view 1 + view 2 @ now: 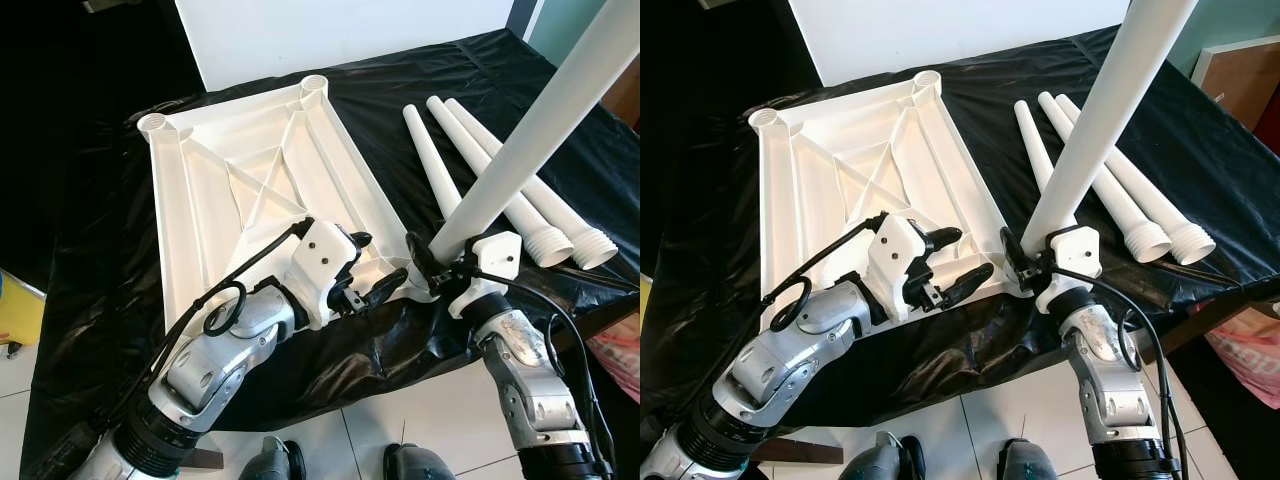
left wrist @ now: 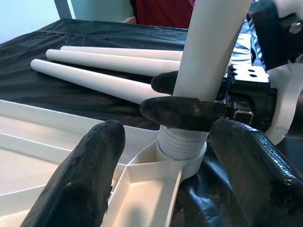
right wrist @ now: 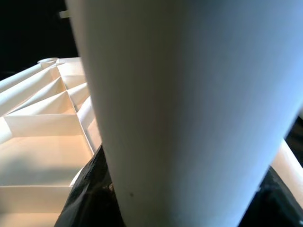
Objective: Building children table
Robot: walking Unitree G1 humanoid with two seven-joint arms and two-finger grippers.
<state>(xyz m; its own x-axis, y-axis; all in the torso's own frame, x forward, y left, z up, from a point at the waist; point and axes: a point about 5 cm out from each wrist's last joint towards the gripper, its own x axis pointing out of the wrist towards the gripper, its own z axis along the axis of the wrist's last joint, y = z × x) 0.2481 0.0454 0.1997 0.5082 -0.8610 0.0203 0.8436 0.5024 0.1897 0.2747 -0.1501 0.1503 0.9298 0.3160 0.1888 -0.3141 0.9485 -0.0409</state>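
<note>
The white table top (image 1: 250,180) lies upside down on the black-covered table, ribs facing up. My right gripper (image 1: 430,258) is shut on a white leg (image 1: 530,140) that stands tilted up to the right. The leg's threaded end (image 2: 182,142) sits in the near right corner socket (image 2: 187,166). My left gripper (image 1: 372,264) is open just beside that corner, over the top's near edge, and its fingers (image 2: 80,179) point toward the socket without touching the leg. Three loose legs (image 1: 500,170) lie side by side to the right. In the right wrist view the held leg (image 3: 180,104) stands close before the ribbed underside (image 3: 42,132).
The black sheet (image 1: 100,300) hangs over the table's near edge, with white floor tiles (image 1: 400,410) below. A white panel (image 1: 340,35) stands behind the table. Two open sockets (image 1: 153,124) mark the far corners. A yellow object (image 1: 18,310) sits low at the left.
</note>
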